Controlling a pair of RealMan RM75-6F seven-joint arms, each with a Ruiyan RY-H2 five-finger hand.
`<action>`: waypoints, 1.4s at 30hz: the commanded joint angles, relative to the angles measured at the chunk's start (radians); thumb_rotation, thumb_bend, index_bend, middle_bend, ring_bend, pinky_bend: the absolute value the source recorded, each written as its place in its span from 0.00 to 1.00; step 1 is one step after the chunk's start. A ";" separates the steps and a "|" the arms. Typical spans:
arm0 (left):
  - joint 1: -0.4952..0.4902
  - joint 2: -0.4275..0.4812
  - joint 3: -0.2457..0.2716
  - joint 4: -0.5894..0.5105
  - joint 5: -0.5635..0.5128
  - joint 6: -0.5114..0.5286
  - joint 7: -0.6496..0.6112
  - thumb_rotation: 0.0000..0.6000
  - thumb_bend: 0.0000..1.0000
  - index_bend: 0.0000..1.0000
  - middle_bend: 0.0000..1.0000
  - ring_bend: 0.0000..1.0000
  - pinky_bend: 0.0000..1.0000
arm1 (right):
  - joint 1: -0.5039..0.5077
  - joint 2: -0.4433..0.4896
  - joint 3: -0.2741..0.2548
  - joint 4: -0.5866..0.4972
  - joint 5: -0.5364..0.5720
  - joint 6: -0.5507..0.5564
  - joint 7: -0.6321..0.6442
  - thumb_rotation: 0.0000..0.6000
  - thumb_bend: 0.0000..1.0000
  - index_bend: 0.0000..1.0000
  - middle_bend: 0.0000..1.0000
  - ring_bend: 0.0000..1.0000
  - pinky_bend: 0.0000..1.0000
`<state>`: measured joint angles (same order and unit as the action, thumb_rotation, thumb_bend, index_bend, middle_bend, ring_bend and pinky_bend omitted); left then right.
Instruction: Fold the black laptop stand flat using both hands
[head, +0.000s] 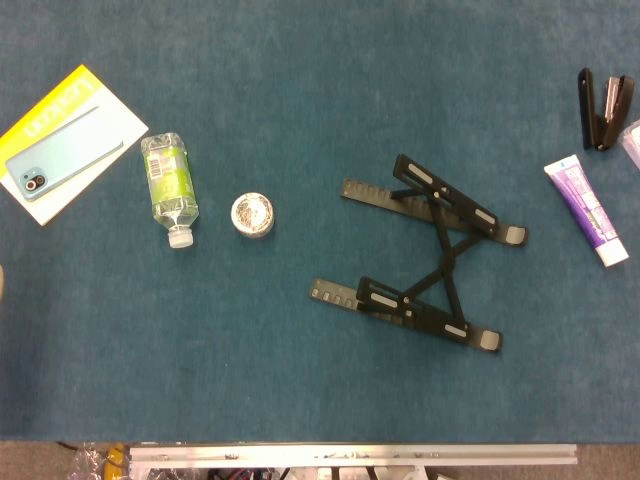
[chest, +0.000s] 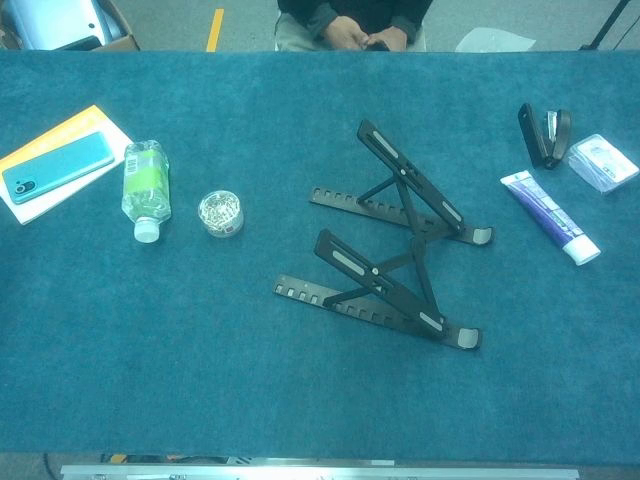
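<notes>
Black laptop stand (head: 425, 255) sits unfolded, arms raised, right of centre on the teal surface (head: 300, 380). Neither hand visible in either view, so grip state unknown.

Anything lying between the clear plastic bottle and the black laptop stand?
Yes, a small round clear container sits between the clear plastic bottle and the black laptop stand; past it, only bare blue cloth. Both views show this.

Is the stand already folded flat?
No, in the chest view the stand has its upper arms propped up at an angle above the notched base rails.
</notes>
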<state>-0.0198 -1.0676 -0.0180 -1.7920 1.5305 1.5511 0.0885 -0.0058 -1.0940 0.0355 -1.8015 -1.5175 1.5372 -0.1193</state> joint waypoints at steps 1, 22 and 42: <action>-0.001 -0.002 0.000 0.000 -0.002 -0.002 0.003 1.00 0.40 0.00 0.00 0.00 0.00 | 0.003 -0.003 0.000 0.003 0.003 -0.007 0.001 1.00 0.00 0.20 0.32 0.18 0.36; 0.010 0.024 0.007 0.002 0.013 0.011 -0.022 1.00 0.40 0.00 0.00 0.00 0.00 | 0.215 -0.098 0.116 -0.075 0.137 -0.237 -0.248 1.00 0.00 0.12 0.24 0.12 0.35; 0.016 0.048 0.017 0.008 0.031 0.012 -0.052 1.00 0.40 0.00 0.00 0.00 0.00 | 0.487 -0.463 0.219 0.153 0.313 -0.339 -0.519 1.00 0.00 0.00 0.16 0.04 0.28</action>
<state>-0.0029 -1.0191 -0.0004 -1.7842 1.5617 1.5634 0.0357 0.4635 -1.5296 0.2474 -1.6762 -1.2173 1.2080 -0.6228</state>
